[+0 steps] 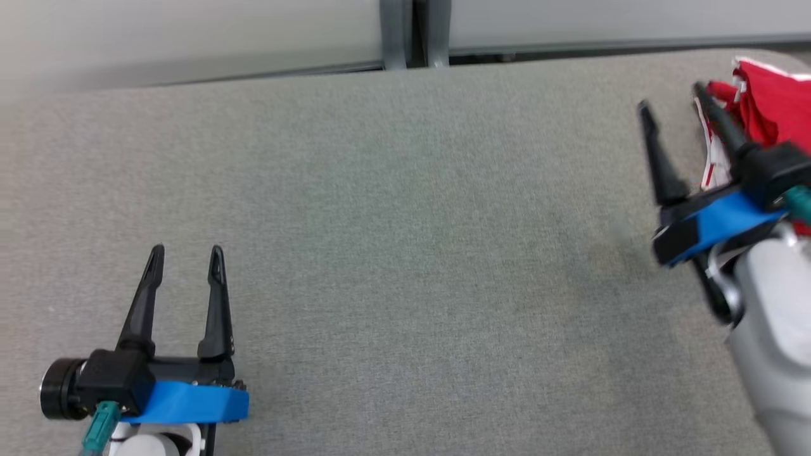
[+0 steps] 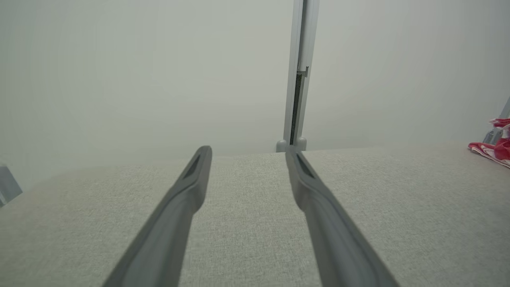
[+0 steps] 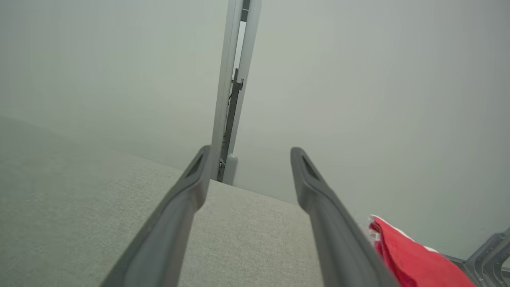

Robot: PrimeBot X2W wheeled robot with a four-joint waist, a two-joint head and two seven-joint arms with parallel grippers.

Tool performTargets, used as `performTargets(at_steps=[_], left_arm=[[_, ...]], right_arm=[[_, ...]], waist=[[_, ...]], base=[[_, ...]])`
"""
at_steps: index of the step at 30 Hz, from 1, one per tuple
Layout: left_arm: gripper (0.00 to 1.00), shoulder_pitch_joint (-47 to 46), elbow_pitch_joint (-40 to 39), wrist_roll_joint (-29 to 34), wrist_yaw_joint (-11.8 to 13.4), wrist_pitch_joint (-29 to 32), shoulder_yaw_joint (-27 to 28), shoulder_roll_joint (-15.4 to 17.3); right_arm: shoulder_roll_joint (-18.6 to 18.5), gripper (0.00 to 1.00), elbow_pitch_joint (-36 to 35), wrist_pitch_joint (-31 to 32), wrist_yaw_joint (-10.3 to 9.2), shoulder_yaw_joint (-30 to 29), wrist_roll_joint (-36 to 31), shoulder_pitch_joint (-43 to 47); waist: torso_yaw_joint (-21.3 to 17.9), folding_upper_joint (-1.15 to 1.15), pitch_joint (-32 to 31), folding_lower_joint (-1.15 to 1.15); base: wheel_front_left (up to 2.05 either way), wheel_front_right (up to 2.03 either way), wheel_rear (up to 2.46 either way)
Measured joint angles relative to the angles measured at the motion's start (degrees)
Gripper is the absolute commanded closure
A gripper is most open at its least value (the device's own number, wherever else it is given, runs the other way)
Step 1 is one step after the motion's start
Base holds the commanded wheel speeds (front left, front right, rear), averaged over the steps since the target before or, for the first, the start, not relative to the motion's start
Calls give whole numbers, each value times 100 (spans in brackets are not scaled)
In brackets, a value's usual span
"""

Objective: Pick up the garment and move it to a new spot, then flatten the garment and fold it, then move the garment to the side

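The right gripper (image 1: 670, 98) has its jaws spread wide with nothing between them. The left gripper (image 1: 187, 253) also holds its jaws apart and grips nothing, low over the grey worktop (image 1: 405, 221). The red garment (image 1: 770, 107) with white trim lies bunched at the worktop's far right corner, just beside the right gripper, outside its jaws and well apart from the left gripper.

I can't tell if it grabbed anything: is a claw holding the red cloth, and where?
Nothing is held. The left claw and right claw are open; the red cloth lies on the table beside the right claw.
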Motion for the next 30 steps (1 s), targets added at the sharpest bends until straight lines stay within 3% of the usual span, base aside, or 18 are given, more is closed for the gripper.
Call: performTargets(at_steps=[6,16,30], left_arm=[[0,263,80,-44,-22,0,34,-7],[0,700,211,-182,4,0,67,-16],[0,1026,348,-364,82,0,-51,-21]], right_arm=[[438,0,-467,-9,-1,-36,-24,801],[1160,0,-1413,-12,-1,-750,-189,2410],[1722,0,-1933,-12,-1,-1245,-338,3616]], waist=[[117,0,-401,0],[67,0,-951,-1],[-55,0,-1374,-1]], base=[[0,0,0],[0,0,0],[0,0,0]])
